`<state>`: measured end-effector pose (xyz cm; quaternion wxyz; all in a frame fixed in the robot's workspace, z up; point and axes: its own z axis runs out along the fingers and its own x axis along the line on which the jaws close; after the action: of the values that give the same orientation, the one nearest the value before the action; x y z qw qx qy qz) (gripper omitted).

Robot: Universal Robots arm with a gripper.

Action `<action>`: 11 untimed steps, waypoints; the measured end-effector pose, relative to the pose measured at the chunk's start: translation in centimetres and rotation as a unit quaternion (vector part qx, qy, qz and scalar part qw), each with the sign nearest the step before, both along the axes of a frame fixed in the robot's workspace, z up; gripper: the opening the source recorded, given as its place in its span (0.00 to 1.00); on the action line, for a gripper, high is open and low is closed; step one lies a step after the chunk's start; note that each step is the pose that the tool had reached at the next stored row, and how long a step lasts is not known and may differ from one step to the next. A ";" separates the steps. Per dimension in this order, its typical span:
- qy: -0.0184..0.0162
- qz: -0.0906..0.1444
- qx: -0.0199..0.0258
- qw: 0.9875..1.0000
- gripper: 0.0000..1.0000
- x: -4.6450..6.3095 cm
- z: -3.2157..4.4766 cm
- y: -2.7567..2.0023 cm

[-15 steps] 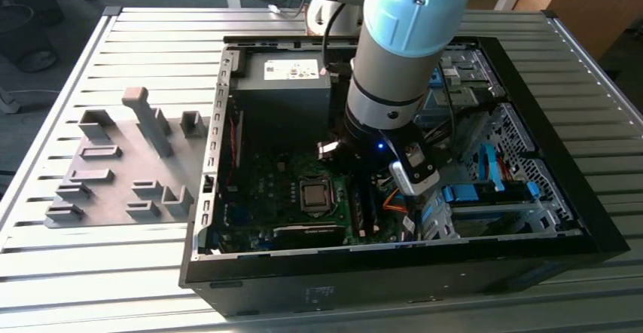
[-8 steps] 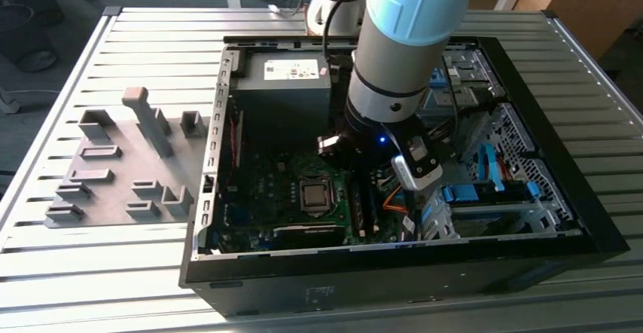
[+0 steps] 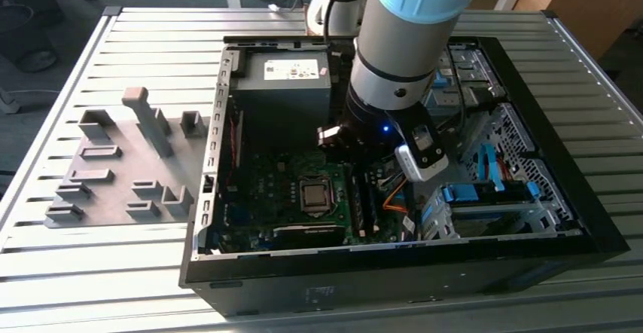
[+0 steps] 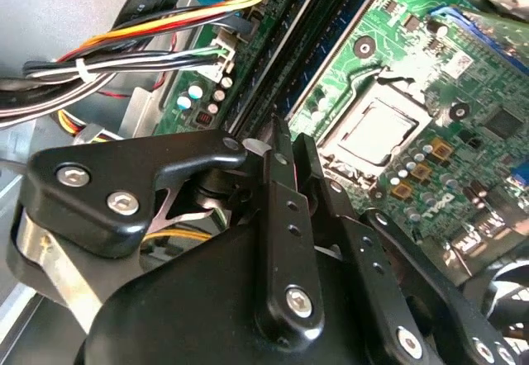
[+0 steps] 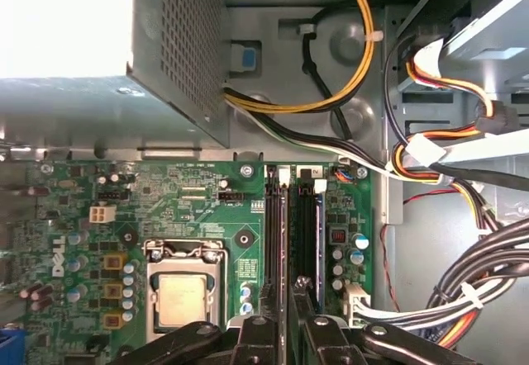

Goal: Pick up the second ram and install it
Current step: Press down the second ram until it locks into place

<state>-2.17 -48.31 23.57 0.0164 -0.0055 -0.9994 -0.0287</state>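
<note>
Step in hand: install – the arm reaches down into the open computer case [image 3: 402,280], over the memory slots of the motherboard [image 5: 190,208].
Pincer state: the pincer [image 5: 285,299] has its fingers [image 4: 279,167] drawn close together, with only a thin gap between them. They appear to be pinching a thin stick edge-on.
Task item: the second ram [image 5: 282,241] is judged to be the narrow, light-edged strip standing in the slot nearer the processor socket [image 5: 182,299]. It runs away from the fingertips toward the slot's far latch.
Neighbouring slot: the dark slot [image 5: 307,233] lies just beside it and parallel to it. What it holds cannot be told.
Seating: whether the stick is fully home cannot be read from these views.
Requirement of the step: by judgement, the stick must stay square to the slot and be pressed evenly along its length – a tilt would jam one end.
Hazard: the bundled cables [image 5: 446,299] lie near the slots on the side away from the socket, but apart from the fingers.
Container, case: it holds the motherboard, the power supply [image 3: 281,77], a drive cage [image 3: 492,205] with blue parts, and loose wiring.
Container, tray: the grey tray [image 3: 111,167] lies on the slatted tabletop [image 3: 101,273] beside the case, on the exterior view's left, and carries upright blocks.
</note>
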 end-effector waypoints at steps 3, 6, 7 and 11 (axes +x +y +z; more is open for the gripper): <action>0.000 0.000 0.000 1.000 0.22 0.0 0.19 0.00; 0.001 0.000 0.000 1.000 0.22 0.0 0.51 0.00; 0.001 0.000 0.000 1.000 0.22 0.0 0.57 0.00; 0.001 0.000 0.000 1.000 0.14 0.0 0.57 0.01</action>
<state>-2.17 -48.30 24.14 0.0175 -0.0056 -0.9994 -0.0289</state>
